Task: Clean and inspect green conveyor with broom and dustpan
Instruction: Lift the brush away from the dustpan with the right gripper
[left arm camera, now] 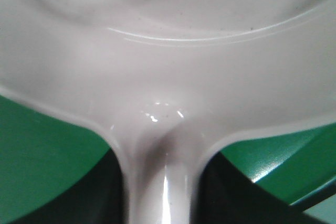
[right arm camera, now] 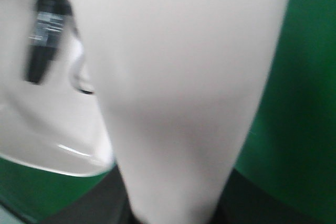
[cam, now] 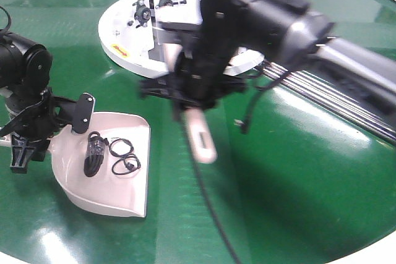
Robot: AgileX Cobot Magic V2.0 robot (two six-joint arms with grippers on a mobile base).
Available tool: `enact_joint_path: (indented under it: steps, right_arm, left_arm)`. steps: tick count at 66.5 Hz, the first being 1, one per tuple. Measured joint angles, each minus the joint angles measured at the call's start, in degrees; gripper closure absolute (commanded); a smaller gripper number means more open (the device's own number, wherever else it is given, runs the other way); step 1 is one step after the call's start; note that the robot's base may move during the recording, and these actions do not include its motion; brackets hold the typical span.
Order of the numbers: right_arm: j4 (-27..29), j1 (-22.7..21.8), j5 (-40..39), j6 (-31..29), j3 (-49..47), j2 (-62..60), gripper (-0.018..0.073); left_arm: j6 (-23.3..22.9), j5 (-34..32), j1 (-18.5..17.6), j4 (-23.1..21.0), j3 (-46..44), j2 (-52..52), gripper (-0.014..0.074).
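Plastic throughout, the broom (cam: 201, 139) and dustpan (cam: 124, 195) look light, stiff and slick, and are best held by their handles. At lower left, the left gripper (cam: 46, 134) apparently clamps the dustpan's handle, with the pan resting on the green conveyor (cam: 297, 171). At centre, the right gripper (cam: 185, 91) grasps the broom, wrist bent downward, its free end just right of the pan.

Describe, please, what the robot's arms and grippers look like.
Both are mostly black. The left gripper has flat black jaws below a rounded black joint. The right gripper, blurred, joins a bulky black-and-grey link and silver tube; a thin black cable trails from it.
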Motion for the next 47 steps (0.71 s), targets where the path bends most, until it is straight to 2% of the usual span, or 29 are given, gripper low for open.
enact_joint_path:
  steps: [10,24,37,47]
  right_arm:
    - [-3.6,-3.69,0.0,0.13,11.18,-5.72,0.0561]
    - [-5.0,-9.49,-0.2,-2.63,24.91,-12.65,0.0561]
    - [-4.37,-15.42,-2.46,-6.83,35.96,-16.73,0.0561]
    - [-0.56,-18.82,-6.72,-12.51,42.04,-16.89,0.0561]
  left_arm:
    - [0.0,0.0,0.0,0.0,0.0,0.0,0.0603]
    - [0.0,0.0,0.0,0.0,0.0,0.0,0.0603]
    - [0.0,0.0,0.0,0.0,0.0,0.0,0.0603]
    - [0.0,0.0,0.0,-0.02,0.0,0.0,0.0603]
